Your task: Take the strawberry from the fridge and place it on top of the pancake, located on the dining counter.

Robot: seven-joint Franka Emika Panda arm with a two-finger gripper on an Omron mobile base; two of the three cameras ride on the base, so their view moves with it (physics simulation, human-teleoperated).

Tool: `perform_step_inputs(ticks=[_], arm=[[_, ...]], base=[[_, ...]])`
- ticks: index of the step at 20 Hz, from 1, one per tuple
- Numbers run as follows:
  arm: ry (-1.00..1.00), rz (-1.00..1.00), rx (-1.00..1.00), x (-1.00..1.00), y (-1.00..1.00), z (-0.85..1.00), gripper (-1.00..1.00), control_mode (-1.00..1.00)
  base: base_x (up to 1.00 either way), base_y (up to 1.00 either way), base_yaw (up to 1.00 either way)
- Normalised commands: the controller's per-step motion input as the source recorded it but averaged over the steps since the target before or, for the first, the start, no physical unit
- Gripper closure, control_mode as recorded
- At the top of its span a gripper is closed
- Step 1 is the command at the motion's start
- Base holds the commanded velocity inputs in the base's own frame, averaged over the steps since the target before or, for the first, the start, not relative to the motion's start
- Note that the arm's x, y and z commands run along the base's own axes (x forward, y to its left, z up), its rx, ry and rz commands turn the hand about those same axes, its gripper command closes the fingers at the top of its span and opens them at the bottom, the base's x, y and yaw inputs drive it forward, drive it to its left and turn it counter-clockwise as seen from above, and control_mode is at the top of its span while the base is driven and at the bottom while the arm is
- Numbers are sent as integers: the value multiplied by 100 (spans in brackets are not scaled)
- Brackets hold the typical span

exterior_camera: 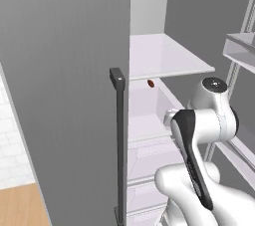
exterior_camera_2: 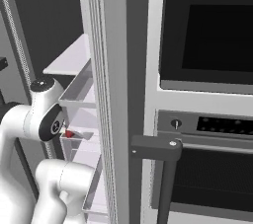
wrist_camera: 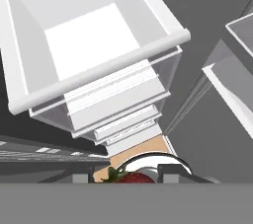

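Observation:
The fridge point(exterior_camera: 64, 95) stands open, its grey door and dark bar handle point(exterior_camera: 119, 140) to my left in the left base view. In the hand view my gripper point(wrist_camera: 127, 174) is shut on the strawberry point(wrist_camera: 133, 177), a small red berry with green leaves held between the two dark fingertips point(wrist_camera: 81, 177). It looks down past a white fridge shelf point(wrist_camera: 94, 77) and clear drawers point(wrist_camera: 123, 114). The right base view shows the red strawberry point(exterior_camera_2: 69, 133) beside the white arm, in front of the fridge shelves. The pancake and the dining counter are out of view.
A dark brown-red oval lump point(exterior_camera: 150, 83) lies on a white shelf inside the fridge. The open right fridge door with its clear bins point(exterior_camera_2: 79, 94) stands close beside the arm. A black wall oven point(exterior_camera_2: 207, 45) is at right.

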Motion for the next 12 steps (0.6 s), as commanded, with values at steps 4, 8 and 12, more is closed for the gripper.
perform_step_inputs(ticks=[4, 8, 12], arm=[[0, 0, 0, 0, 0, 0, 100, -100], [0, 0, 0, 0, 0, 0, 100, -100], [-1, 0, 0, -14, 2, 0, 100, 100]], base=[[0, 0, 0], [0, 0, 0], [-33, 15, 0]])
